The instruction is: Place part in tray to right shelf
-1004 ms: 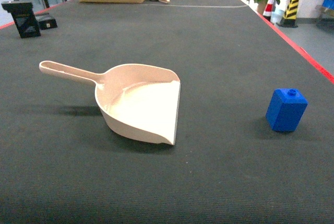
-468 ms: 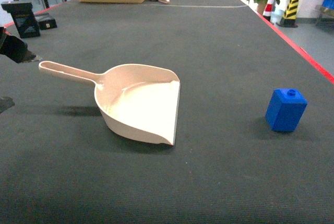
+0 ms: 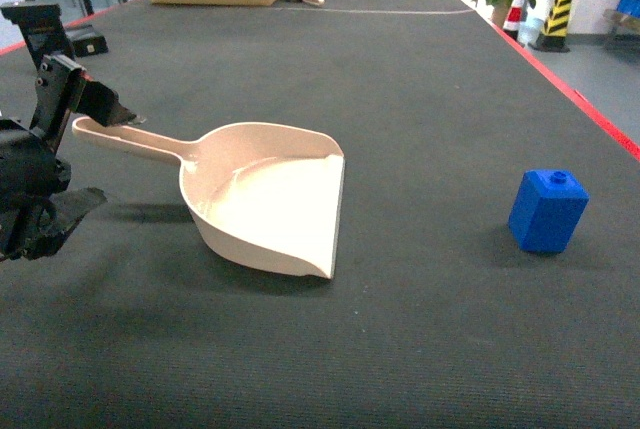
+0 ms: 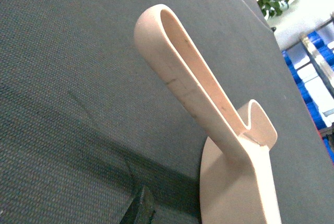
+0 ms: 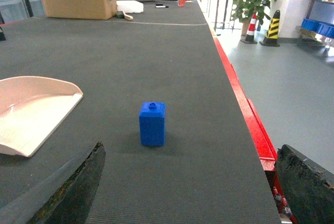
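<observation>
Left gripper has advanced to the tray handle, jaws wide and empty — grasp imminent. Right gripper wide; part sits untouched on the worktop, well right.

Open desk all round the part, well apart from the tray; left hand crowds tray's handle end.

The tray lies left of the part, well apart, on the table.
</observation>
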Available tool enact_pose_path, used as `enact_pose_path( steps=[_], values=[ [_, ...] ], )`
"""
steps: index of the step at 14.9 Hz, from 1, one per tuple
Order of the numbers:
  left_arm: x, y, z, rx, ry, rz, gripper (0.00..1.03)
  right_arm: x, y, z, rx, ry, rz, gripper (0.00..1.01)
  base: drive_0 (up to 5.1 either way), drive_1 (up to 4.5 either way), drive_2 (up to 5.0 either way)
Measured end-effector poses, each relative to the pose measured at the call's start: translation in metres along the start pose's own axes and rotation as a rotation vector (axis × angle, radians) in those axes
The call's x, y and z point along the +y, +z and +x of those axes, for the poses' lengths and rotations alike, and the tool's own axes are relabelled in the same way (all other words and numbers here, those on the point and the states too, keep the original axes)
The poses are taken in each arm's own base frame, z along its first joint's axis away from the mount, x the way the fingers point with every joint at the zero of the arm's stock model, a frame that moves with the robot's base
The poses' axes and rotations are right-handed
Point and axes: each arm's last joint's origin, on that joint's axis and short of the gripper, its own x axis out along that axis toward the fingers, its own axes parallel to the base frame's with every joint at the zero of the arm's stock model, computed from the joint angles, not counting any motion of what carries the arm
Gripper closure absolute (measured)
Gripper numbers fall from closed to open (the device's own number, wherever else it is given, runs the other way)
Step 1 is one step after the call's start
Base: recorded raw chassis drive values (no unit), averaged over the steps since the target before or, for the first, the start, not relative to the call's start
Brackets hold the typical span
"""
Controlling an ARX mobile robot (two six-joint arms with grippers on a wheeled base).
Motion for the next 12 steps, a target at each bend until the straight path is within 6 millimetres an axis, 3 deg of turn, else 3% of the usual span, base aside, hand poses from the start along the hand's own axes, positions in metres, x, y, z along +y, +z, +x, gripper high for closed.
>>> enact_pose_path(
  steps=[1,5,11,12],
  values=[
    [0.001,0.0,0.001,0.001,0.002,0.0,0.05,0.0,0.0,0.0,0.0,0.0,0.0,0.03,0.0,0.0,0.0],
    [-0.002,0.016,0.037,-0.03,-0.022,-0.025,0.05,0.0,0.0,0.0,0.0,0.0,0.0,0.03,0.0,0.0,0.0],
    [0.007,0.044,0.102,-0.066,-0.038,-0.053,0.05,0.0,0.0,0.0,0.0,0.0,0.0,0.03,0.0,0.0,0.0],
    [0.01,0.046,0.107,-0.064,-0.015,-0.059,0.12,0.0,0.0,0.0,0.0,0.0,0.0,0.03,0.0,0.0,0.0]
  ],
)
